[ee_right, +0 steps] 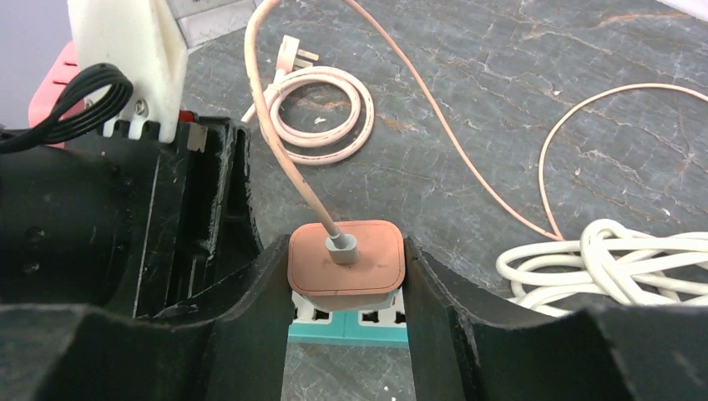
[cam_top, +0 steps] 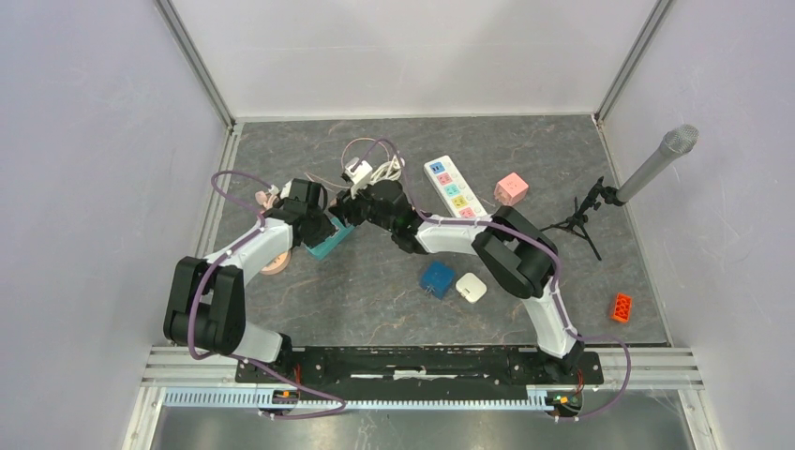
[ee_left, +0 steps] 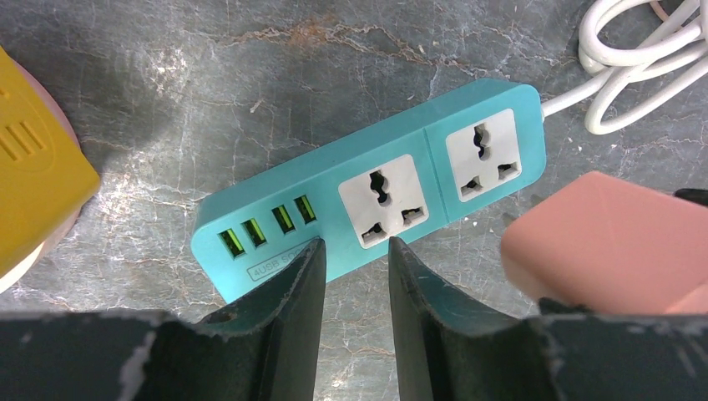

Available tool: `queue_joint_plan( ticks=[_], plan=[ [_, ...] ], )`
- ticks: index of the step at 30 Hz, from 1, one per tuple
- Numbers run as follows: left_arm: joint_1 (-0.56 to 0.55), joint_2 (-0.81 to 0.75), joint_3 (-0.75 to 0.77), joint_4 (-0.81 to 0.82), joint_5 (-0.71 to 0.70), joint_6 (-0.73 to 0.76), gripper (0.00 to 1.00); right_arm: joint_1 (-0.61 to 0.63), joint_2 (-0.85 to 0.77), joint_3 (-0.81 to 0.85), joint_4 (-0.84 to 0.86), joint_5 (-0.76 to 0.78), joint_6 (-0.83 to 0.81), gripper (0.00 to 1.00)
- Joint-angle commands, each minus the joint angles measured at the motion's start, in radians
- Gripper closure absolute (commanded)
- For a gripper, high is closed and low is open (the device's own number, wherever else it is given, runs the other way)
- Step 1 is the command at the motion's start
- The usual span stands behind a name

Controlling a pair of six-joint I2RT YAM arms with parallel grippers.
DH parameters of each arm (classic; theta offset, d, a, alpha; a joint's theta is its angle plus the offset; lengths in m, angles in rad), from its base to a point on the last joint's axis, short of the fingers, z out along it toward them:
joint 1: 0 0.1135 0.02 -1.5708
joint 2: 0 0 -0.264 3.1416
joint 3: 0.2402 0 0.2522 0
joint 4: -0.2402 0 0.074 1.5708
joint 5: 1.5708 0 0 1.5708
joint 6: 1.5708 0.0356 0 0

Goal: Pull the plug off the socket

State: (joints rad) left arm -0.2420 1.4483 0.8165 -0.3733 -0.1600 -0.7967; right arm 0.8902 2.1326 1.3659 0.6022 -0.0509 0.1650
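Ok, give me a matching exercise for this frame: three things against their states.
Things:
1 pink plug
2 teal power strip
3 white cable

States:
a lying in loose coils
b both sockets empty
c held in the right pincer

Pairs: 1-c, 2-b, 3-a

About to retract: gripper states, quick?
Left gripper: open, tips at the teal power strip.
Right gripper: shut on the pink plug.
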Motion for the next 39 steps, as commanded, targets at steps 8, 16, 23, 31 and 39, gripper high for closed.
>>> queue_joint_plan(
  ticks=[8, 16, 23, 31, 39],
  plan=[
    [0.004, -0.053, 0.038, -0.053, 0.073, 0.022, 0.57, -0.093, -0.122, 0.011, -0.177, 0.141, 0.106, 1.0],
    [0.004, -0.143, 0.19, -0.145, 0.211, 0.163, 0.35, -0.123, -0.12, 0.001, -0.449, 0.107, 0.161, 0.91],
    [0.006, -0.261, 0.267, -0.24, 0.112, 0.224, 0.15, -0.123, -0.161, -0.064, -0.47, 0.071, 0.139, 0.7],
    [0.085, -0.333, 0.303, -0.303, -0.029, 0.283, 0.04, -0.123, -0.23, -0.1, -0.453, 0.087, 0.103, 0.29],
    [0.207, -0.342, 0.306, -0.379, -0.05, 0.247, 0.0, -0.121, -0.369, -0.205, -0.313, -0.019, 0.086, 0.17]
  ],
)
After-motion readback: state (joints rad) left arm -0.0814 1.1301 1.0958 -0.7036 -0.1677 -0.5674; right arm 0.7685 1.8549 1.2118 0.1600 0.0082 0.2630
